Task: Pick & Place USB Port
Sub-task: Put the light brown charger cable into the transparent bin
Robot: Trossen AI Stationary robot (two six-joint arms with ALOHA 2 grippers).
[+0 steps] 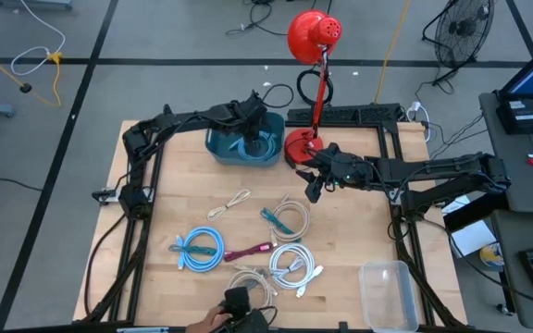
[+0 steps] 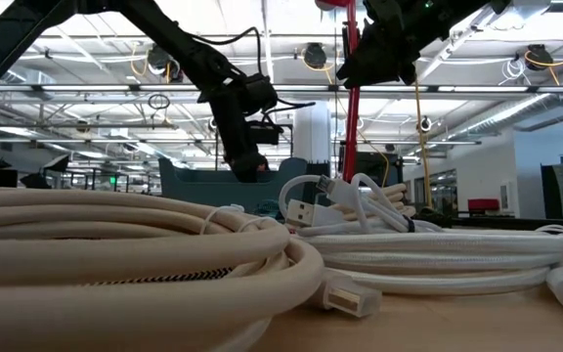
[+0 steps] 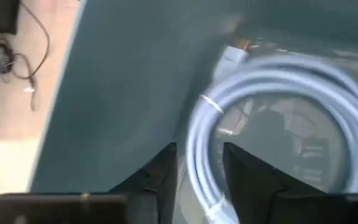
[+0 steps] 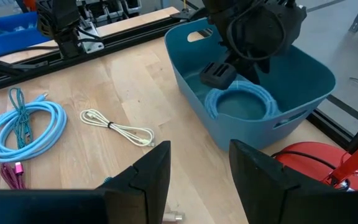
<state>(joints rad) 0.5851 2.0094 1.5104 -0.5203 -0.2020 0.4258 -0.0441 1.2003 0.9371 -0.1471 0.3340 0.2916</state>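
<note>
A light-blue coiled USB cable (image 4: 241,102) lies on the floor of the teal bin (image 4: 241,134) at the table's far side. My left gripper (image 3: 201,168) reaches down into the bin (image 1: 218,146) from the left. It is open, and one strand of the coil (image 3: 197,143) runs between its fingers with a sliver of space on each side. The same gripper (image 4: 219,74) shows above the coil in the right wrist view. My right gripper (image 1: 315,185) hovers open and holds nothing, above the table beside the red lamp's base (image 1: 299,146).
Several coiled cables lie on the wood: a cream one (image 1: 232,203), a teal-tied one (image 1: 285,219), a light-blue one (image 1: 202,248), a magenta one (image 1: 248,251) and white ones (image 1: 290,268). A clear tub (image 1: 389,294) stands near right. A person's hand (image 1: 213,319) shows at the near edge.
</note>
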